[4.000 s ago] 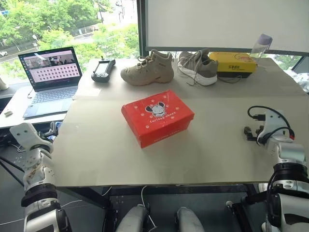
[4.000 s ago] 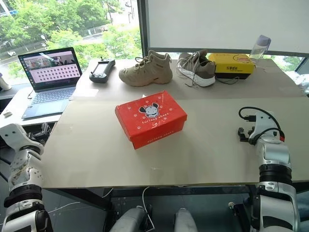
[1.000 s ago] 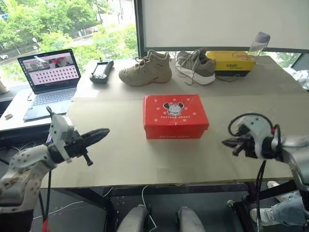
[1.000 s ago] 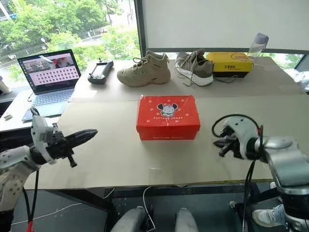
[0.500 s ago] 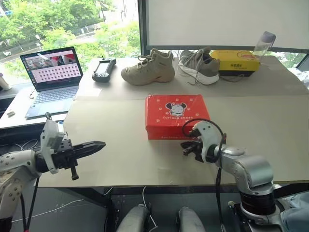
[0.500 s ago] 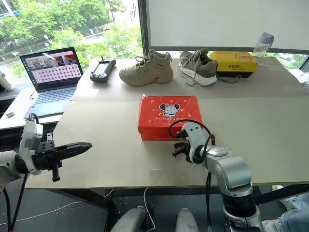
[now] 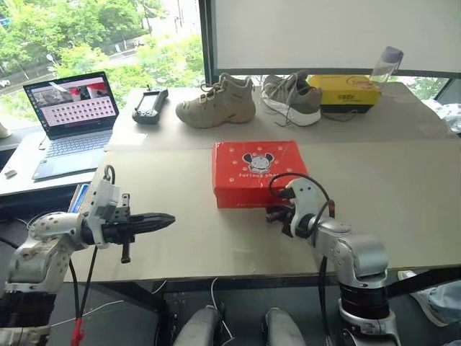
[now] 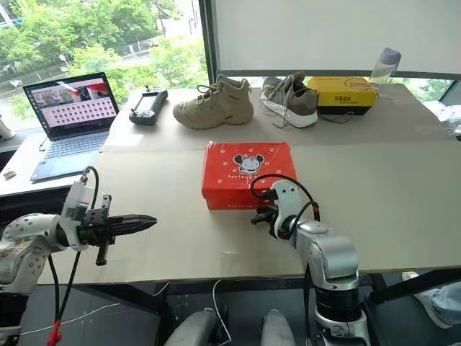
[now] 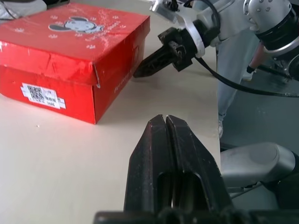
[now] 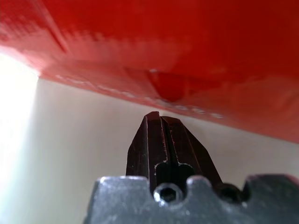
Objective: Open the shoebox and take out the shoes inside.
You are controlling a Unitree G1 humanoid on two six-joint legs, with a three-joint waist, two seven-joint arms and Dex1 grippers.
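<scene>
I see the shoebox (image 7: 259, 172) sitting closed near the middle of the table (image 7: 403, 187), its lid down and the mouse face up. My right gripper (image 9: 140, 71) is at the box's near side, its fingers pressed together with nothing between them, the tip just beside the red front wall, low near the table; from the right wrist view I cannot tell whether the tip touches the cardboard. My left gripper (image 7: 164, 218) hangs over the table's near left edge, well apart from the box, pointing across toward it, its fingers (image 9: 180, 140) likewise clenched and empty. No shoes from the box are out. Along the far edge of the table stand a beige boot (image 7: 216, 103), a grey sneaker (image 7: 292, 99) and a flat yellow box (image 7: 351, 91) with a bottle (image 7: 384, 65) beside it. A black controller (image 7: 148, 104) lies at the far left of the table, and an open laptop (image 7: 68, 119) sits on a lower surface to the left.
</scene>
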